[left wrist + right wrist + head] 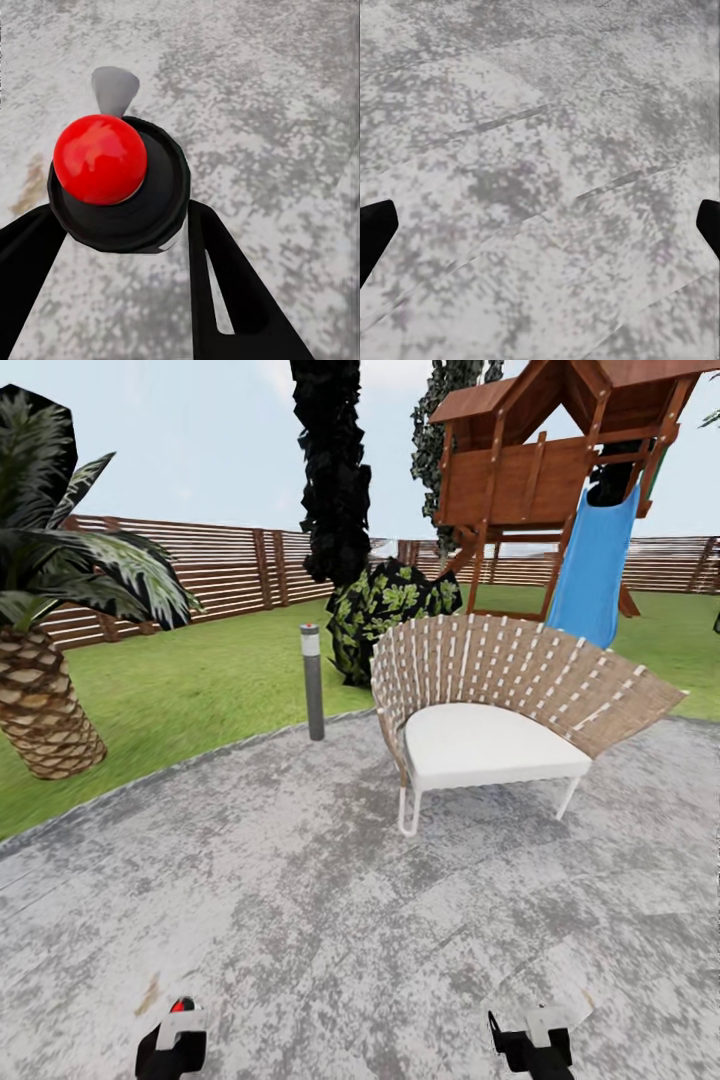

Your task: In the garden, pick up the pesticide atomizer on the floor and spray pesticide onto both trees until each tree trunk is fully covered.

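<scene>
1. Pesticide atomizer (116,184): round black body with a glossy red ball cap and a grey nozzle tip jutting past it. In the left wrist view it sits between the 2 black fingers (225,292) of the left gripper (120,232), which close against its sides. In the head view its red cap (181,1005) shows just above the left gripper at the lower frame edge.
2. Right gripper (540,225): fingers spread wide, only the 2 black tips (375,229) at the sides of the wrist view, nothing between them, grey paving below.
3. Floor (330,920): mottled grey stone slabs with faint joints, open and bare ahead of both arms; its curved edge meets green lawn (190,690) on the left and behind.
4. Chair (500,710): woven brown fan-shaped back, white seat cushion, white legs, standing on the paving right of centre.
5. Bollard lamp (313,682): grey post at the paving's edge, just left of the chair.
6. Palm (45,690): woven brown trunk, on the lawn at far left.
7. Dark conifer (333,470) and leafy shrub (385,605) behind the chair.
8. Wooden play tower (560,450) with blue slide (592,570), rear right.
9. Brown slatted fence (230,570) closing off the lawn.
</scene>
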You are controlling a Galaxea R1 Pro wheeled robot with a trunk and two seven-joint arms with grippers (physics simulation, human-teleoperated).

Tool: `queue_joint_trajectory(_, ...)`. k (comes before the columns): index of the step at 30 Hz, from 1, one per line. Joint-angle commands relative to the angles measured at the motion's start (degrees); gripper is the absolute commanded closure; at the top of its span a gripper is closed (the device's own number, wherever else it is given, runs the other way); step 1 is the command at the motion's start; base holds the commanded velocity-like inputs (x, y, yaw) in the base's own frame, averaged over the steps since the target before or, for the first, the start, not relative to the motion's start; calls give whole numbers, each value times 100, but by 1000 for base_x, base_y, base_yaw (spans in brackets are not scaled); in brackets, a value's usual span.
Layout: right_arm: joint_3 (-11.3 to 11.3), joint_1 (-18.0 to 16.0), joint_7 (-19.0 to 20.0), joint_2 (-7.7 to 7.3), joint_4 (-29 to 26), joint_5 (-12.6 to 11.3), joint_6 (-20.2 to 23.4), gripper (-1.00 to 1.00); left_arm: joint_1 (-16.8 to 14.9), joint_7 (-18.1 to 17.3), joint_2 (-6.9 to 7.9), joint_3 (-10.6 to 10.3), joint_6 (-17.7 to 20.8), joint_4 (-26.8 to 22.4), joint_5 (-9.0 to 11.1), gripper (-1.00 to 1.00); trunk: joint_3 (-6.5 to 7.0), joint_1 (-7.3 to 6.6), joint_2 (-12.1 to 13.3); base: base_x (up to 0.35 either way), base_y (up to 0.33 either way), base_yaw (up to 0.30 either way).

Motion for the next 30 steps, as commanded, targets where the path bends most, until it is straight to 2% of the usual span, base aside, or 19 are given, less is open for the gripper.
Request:
queue_joint_trajectory(1,-80,-3,-66,3,24,57,-78,-100,2,6,-1,12,-20,2,19,100,21,-4,0,0,0,-52)
queue_joint_trajectory(3,-169,-3,-206,17,46,58,-147,-100,7,0,-7,39,-26,2,18,100,68,-9,3,0,0,-28)
queue_joint_trajectory(7,-225,-3,-320,52,63,49,-190,-100,11,-11,-3,62,-43,6,14,100,142,-97,163,0,0,-8)
queue_joint_trajectory(21,-232,-3,-331,54,82,59,-186,-100,80,-13,-5,66,-55,-28,28,100,393,-404,725,0,0,-7)
queue_joint_trajectory(30,-232,-3,-331,56,82,58,-186,-100,84,-13,-4,66,-58,-56,29,100,571,-602,1085,0,0,-221)
